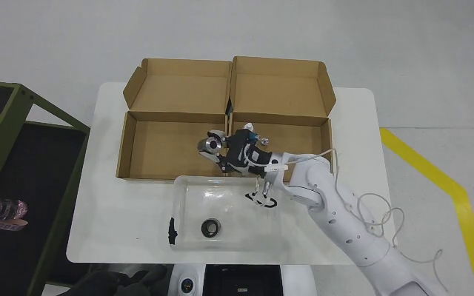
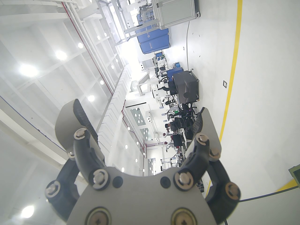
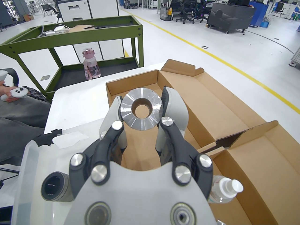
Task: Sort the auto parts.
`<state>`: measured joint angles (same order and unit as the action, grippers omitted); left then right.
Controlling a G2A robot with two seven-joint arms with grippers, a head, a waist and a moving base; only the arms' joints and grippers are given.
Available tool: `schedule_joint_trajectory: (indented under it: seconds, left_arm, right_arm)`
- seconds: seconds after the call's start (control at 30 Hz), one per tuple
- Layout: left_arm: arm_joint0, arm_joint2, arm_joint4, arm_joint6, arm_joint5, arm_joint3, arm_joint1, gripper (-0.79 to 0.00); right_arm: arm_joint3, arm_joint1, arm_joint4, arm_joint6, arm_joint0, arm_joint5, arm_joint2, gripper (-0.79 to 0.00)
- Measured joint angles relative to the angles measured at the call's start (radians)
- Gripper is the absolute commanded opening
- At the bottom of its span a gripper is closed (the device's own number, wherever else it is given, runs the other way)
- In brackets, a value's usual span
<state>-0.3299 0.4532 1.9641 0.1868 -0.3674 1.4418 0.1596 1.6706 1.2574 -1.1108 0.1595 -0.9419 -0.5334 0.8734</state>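
My right gripper (image 3: 141, 108) is shut on a silver metal disc (image 3: 141, 112) with a round hole in its middle, held on edge between the fingers. In the top view the right gripper (image 1: 214, 145) and the disc (image 1: 205, 146) hang over the right end of the left cardboard box (image 1: 148, 152). A dark ring-shaped part (image 1: 212, 226) lies in the clear plastic bin (image 1: 185, 194) in front of the boxes; the right wrist view shows the part (image 3: 55, 186) in the bin (image 3: 25, 158) too. My left gripper (image 2: 140, 120) is open and empty, pointing up into the room.
The right cardboard box (image 1: 315, 144) adjoins the left one, both with flaps raised at the back. A small white-capped bottle (image 3: 222, 188) lies in the right box. Black tape (image 1: 172, 231) marks the bin's left wall. A green cart (image 1: 29, 148) stands left of the table.
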Motion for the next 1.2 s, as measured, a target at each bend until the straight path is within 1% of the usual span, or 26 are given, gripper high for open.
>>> schedule_joint_trajectory:
  seconds: [0.33, 0.63, 1.2]
  left_arm:
    - [0.000, 0.000, 0.000, 0.000, 0.000, 0.000, 0.000, 0.000]
    - [0.000, 0.000, 0.000, 0.000, 0.000, 0.000, 0.000, 0.000]
    - [0.000, 0.000, 0.000, 0.000, 0.000, 0.000, 0.000, 0.000]
  right_arm:
    - [-0.080, 0.028, -0.032, 0.094, 0.091, 0.032, -0.058, -0.785]
    - [-0.176, 0.064, -0.048, 0.180, 0.179, 0.051, -0.126, -0.785]
    - [-0.387, 0.155, -0.052, 0.291, 0.346, 0.070, -0.259, -0.785]
